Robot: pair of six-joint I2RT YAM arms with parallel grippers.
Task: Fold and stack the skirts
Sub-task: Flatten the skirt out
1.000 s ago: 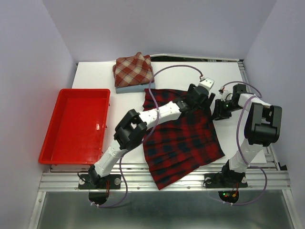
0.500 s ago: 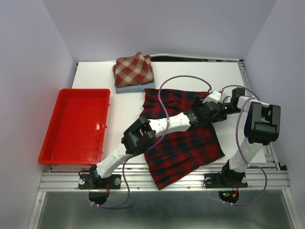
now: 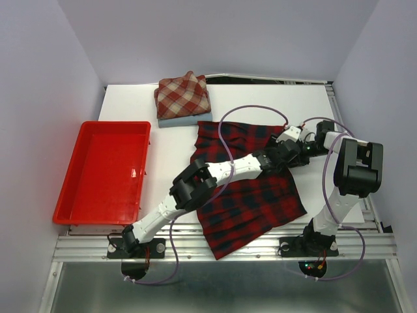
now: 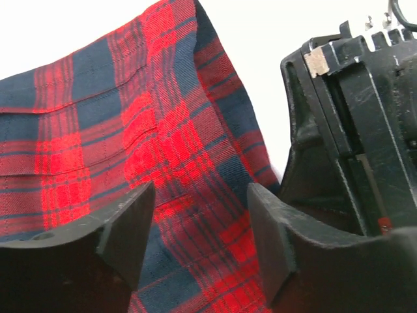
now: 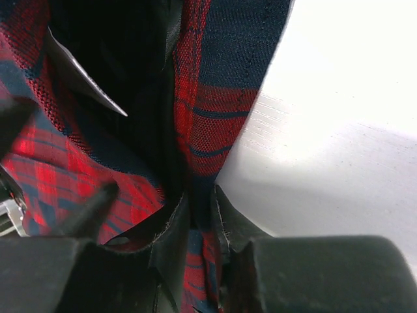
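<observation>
Left pincer (image 4: 201, 203) hangs just over the big red and navy plaid skirt (image 4: 117, 130), close to that skirt's right edge. It is spread wide and holds nothing. Red and blue cloth shows in the gap. I cannot tell if its tips touch the cloth.

Left of the plaid skirt, and a little apart from it, sits a red tray (image 3: 104, 169). Behind the plaid skirt's far left corner lies the check skirt (image 3: 182, 96), brick-red and cream, folded up. It rests on top of the light blue skirt (image 3: 179, 121), which peeks out under its front edge. This small pile sits close to the plaid skirt, touching its far left corner.

The plaid skirt itself lies spread out flat, with the left arm (image 3: 195, 186) reaching across it from the near left side.

At the plaid skirt's right edge, just beside the left pincer, is the right pincer (image 5: 199, 210). It is pressed together and pinches a fold of the plaid skirt's edge.
</observation>
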